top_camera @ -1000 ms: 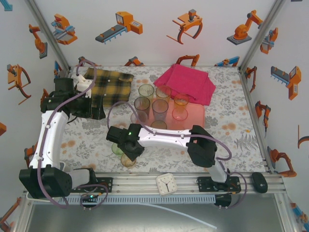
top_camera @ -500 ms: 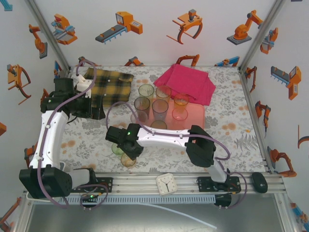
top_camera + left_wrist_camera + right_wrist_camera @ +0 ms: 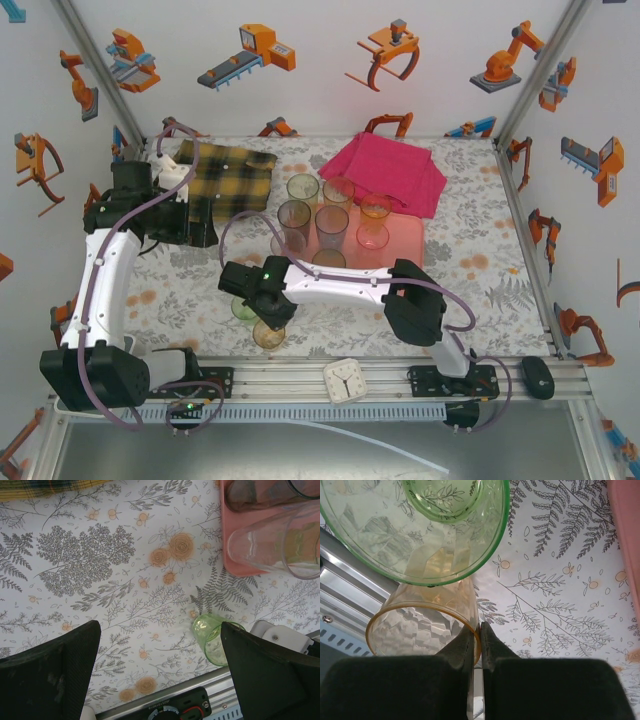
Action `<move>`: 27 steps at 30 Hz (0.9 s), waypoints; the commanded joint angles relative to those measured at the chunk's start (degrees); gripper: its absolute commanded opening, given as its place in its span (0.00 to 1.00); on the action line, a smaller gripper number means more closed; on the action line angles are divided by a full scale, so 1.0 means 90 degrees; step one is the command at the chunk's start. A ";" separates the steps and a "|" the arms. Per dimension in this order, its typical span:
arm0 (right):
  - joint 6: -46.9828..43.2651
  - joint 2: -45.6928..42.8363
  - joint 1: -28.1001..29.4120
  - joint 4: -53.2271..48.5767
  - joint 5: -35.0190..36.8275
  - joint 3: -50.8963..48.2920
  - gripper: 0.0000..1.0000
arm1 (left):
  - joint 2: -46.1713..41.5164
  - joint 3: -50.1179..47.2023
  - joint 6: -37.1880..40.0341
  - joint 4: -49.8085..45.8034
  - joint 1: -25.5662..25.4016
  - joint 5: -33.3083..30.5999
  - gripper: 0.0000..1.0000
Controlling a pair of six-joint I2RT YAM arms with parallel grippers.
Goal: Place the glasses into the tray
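Pincer (image 3: 480, 630), right, nipping amber glass (image 3: 420, 625) rim

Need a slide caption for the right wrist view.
Right hand pinches the rim of the amber glass beside a green glass, salmon tray edge at right.

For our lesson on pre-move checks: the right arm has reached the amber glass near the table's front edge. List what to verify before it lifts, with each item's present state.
1. Grip: right gripper pinches the amber glass wall at the rim: ok.
2. Grip firm enough to lift: cannot tell.
3. Neighbour clear: green glass stands very close beside the amber glass: not ok.
4. Room in the tray: its right part looks bare: ok.
5. The left gripper is open and away from the amber glass: ok.
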 commanded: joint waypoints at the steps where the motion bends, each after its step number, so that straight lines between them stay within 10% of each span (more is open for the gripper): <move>1: -0.0065 -0.0098 0.0011 -0.0141 0.0203 0.0129 0.06 | -0.0028 0.0008 -0.0098 0.0023 0.0031 0.0093 0.97; 27: -0.0236 -0.1233 0.0014 -0.0480 0.0080 0.0206 0.03 | 0.0057 0.0282 -0.0034 -0.0107 0.0041 -0.0034 0.97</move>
